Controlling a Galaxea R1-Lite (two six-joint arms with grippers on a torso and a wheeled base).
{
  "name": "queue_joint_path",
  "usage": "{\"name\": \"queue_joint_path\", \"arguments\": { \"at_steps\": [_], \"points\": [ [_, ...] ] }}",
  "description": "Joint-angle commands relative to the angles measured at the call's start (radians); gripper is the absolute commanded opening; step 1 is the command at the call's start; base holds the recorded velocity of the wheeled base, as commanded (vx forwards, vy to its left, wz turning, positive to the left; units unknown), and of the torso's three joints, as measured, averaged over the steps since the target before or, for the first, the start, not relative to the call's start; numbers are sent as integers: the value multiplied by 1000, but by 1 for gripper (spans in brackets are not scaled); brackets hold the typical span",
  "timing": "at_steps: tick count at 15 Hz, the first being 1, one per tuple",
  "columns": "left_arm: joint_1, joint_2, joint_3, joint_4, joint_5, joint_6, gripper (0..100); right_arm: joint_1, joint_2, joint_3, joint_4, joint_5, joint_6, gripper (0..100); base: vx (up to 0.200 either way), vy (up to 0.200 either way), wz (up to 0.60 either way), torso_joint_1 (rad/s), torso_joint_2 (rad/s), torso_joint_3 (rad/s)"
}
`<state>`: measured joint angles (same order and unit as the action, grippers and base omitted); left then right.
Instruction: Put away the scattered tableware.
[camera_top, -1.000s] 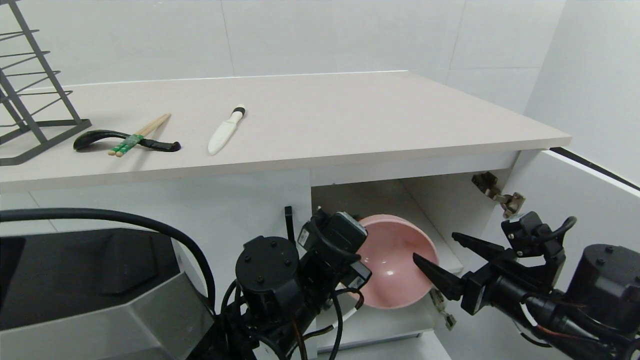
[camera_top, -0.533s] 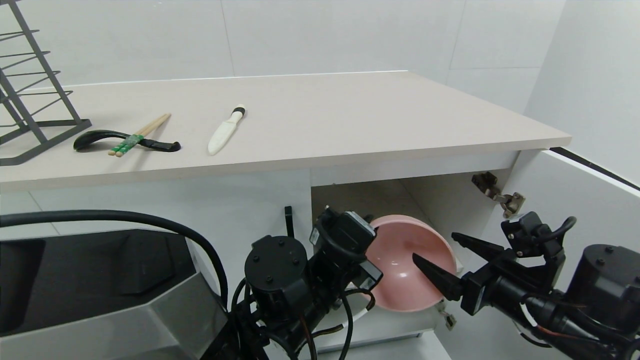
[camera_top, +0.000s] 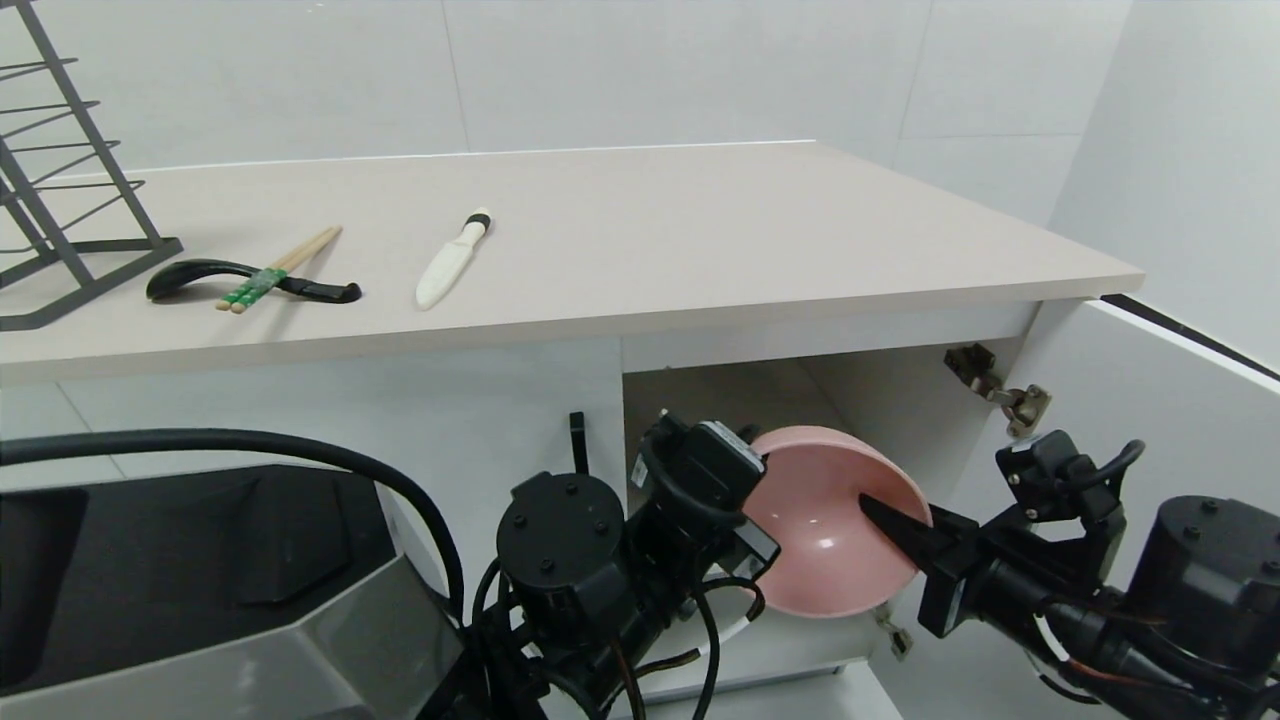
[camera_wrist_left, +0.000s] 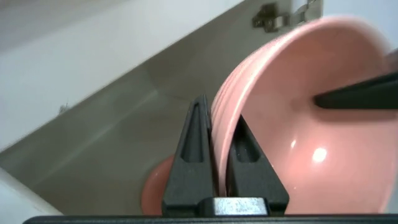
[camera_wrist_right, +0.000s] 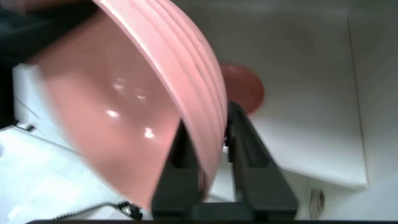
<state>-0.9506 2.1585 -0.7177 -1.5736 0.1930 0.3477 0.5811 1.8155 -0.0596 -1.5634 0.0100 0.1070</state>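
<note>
A pink bowl hangs tilted in front of the open cabinet, its inside facing me. My left gripper is shut on its left rim; in the left wrist view the left gripper pinches the bowl wall between both fingers. My right gripper grips the opposite rim, one finger inside the bowl. Seen from the right wrist, the right gripper is shut on the ribbed bowl wall. On the counter lie a black spoon, chopsticks and a white knife.
A small pink dish sits on the cabinet shelf behind the bowl. The cabinet door stands open at the right, with a hinge on the frame. A grey wire rack stands at the counter's left end.
The left gripper has carried the bowl up and to the right. The right gripper, wide open earlier, has moved onto the bowl's right rim and shut on it.
</note>
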Motion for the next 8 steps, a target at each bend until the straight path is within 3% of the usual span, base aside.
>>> {"name": "queue_joint_path", "arguments": {
  "at_steps": [1,3,4,8],
  "points": [
    [-7,3,0,3,-1,1,0,6,1,0,-7,21,-3,0,0,0,0,0,0,0],
    [-11,3,0,3,-1,-1,0,6,1,-2,-7,21,-4,0,0,0,0,0,0,0],
    [-11,3,0,3,-1,-1,100,6,1,-2,-7,21,-3,0,0,0,0,0,0,0],
    [-19,-2,0,3,-1,1,100,2,1,0,-7,21,-4,0,0,0,0,0,0,0]
  ]
}}
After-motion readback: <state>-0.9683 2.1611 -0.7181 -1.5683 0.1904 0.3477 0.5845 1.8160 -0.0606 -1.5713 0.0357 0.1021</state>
